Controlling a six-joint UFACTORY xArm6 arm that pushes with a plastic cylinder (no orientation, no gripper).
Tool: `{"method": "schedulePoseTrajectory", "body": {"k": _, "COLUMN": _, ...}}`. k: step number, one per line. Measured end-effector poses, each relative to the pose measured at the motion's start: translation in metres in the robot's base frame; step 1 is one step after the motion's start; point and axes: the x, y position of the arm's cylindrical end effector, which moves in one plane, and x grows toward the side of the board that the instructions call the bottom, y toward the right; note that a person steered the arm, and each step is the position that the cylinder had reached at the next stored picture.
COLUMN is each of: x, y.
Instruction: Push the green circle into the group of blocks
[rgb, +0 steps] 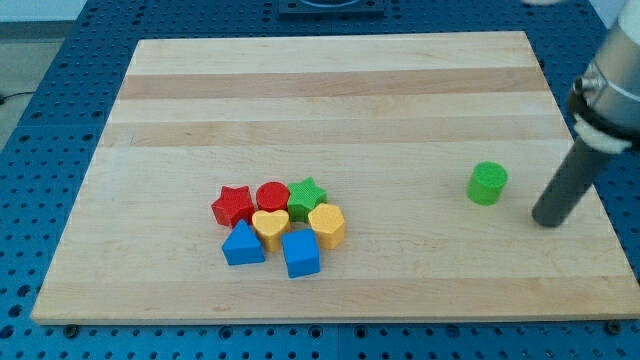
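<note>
The green circle (488, 184) stands alone on the wooden board (330, 90) at the view's right. My tip (548, 220) is on the board just to the right of it and slightly lower, a short gap apart. The group of blocks lies left of centre: a red star (233, 206), a red circle (272, 197), a green star (307, 196), a yellow heart (270, 227), a yellow hexagon (327, 225), a blue triangle (242, 244) and a blue cube (300, 253), packed close together.
The board rests on a blue perforated table (40, 120). The arm's pale body (612, 90) comes in from the view's upper right, above the board's right edge.
</note>
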Motion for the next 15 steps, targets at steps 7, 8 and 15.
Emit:
{"method": "schedulePoseTrajectory", "body": {"k": 7, "x": -0.042, "y": -0.188}}
{"method": "schedulePoseTrajectory", "body": {"k": 8, "x": -0.069, "y": -0.190}}
{"method": "schedulePoseTrajectory", "body": {"k": 15, "x": 0.018, "y": -0.144}}
